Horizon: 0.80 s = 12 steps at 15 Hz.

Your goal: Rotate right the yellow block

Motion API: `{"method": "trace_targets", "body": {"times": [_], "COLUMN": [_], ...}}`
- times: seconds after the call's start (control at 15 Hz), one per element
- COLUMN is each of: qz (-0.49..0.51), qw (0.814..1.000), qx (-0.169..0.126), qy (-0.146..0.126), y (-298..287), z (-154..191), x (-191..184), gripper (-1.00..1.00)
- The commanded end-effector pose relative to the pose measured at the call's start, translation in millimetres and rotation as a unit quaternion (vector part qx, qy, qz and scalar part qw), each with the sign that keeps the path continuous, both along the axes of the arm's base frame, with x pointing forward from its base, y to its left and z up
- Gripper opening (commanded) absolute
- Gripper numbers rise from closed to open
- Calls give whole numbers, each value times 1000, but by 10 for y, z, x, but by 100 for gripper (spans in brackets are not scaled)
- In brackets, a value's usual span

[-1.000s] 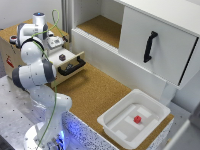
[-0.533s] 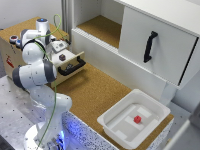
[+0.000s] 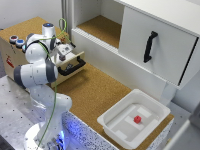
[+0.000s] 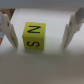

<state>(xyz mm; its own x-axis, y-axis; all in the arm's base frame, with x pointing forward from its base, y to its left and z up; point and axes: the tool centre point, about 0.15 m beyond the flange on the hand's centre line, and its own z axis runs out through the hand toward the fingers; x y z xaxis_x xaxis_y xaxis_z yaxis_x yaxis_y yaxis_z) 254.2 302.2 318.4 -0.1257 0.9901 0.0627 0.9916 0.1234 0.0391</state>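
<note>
Under the wrist, yellow block (image 4: 34, 36) sits between the gripper (image 4: 38, 31)'s spread jaws, untouched; centre, descend, clamp squarely before twisting right.

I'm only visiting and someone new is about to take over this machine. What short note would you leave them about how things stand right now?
Gripper: open, with one finger on each side of the yellow block and not touching it.
Yellow block: lies flat between the fingers, with black markings on its top face.
In the exterior view the arm is bent over the wooden box at that view's left, and the block is hidden there.
Done: gripper lined up over the block.
Left: close on the block, turn it right, let go.
</note>
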Motion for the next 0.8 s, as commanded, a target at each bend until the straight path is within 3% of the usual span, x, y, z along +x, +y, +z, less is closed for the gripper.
{"method": "trace_targets", "body": {"times": [0.0, 0.2, 0.33, 0.47, 0.67, 0.73], "qz": [3, -14, -46, -102, -167, -190], "qw": [1000, 999, 998, 993, 985, 981], "qx": [-17, -30, -39, -32, -10, -19], "qy": [6, 12, 30, 42, 32, 29], "y": [200, 251, 246, 190, 155, 153], "z": [-80, -62, -44, -9, 224, 235], "x": [48, 51, 80, 90, -12, -31], "gripper": [-100, -100, -100, -100, -100, -100]}}
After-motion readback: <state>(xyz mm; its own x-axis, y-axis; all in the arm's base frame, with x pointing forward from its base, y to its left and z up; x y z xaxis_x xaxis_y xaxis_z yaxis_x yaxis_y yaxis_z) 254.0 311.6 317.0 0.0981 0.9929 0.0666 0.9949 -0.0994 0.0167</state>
